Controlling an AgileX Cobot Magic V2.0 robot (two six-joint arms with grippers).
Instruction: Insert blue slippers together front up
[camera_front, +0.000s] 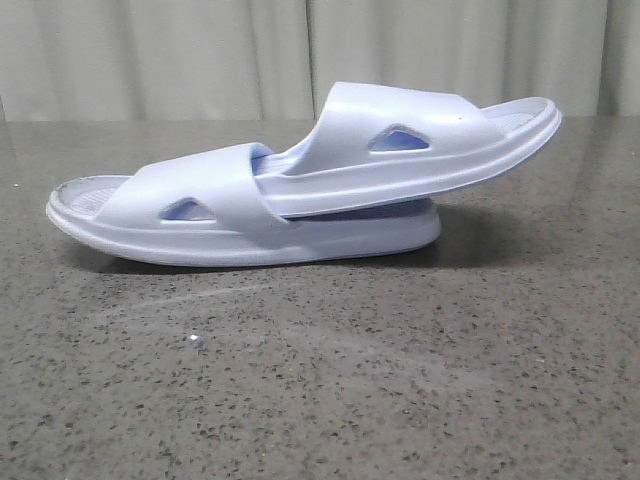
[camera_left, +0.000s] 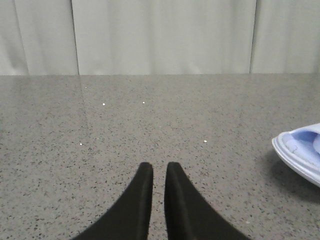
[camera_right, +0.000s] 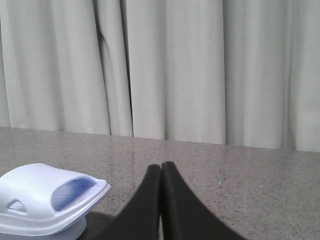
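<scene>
The two blue slippers are sitting mid-table, already nested. The lower slipper is lying flat on the speckled stone table with its open end pointing left, and the upper slipper is poking one end in under the lower one's strap, its other end tilting up toward the right. Both are footbed up, so to me the job is looking basically done.

Neither arm is showing in the front view. The left gripper is hovering over bare table with its fingers nearly together, just a thin gap, gripping nothing; one slipper end is peeking in at the edge of that view, well apart from the fingers. The right gripper is pressed closed, also empty, with the raised slipper's end near it but not touching.

Handling guess: these are looking like moulded foam, so light, a bit squishy, not fragile, maybe slightly slick. If anyone's regrabbing, I'd be pinching the sole rim or the wide strap by the triangular cut-out, since the strap is giving the jaws a real edge. A light pair like this is probably sliding or popping apart if nudged sideways.
</scene>
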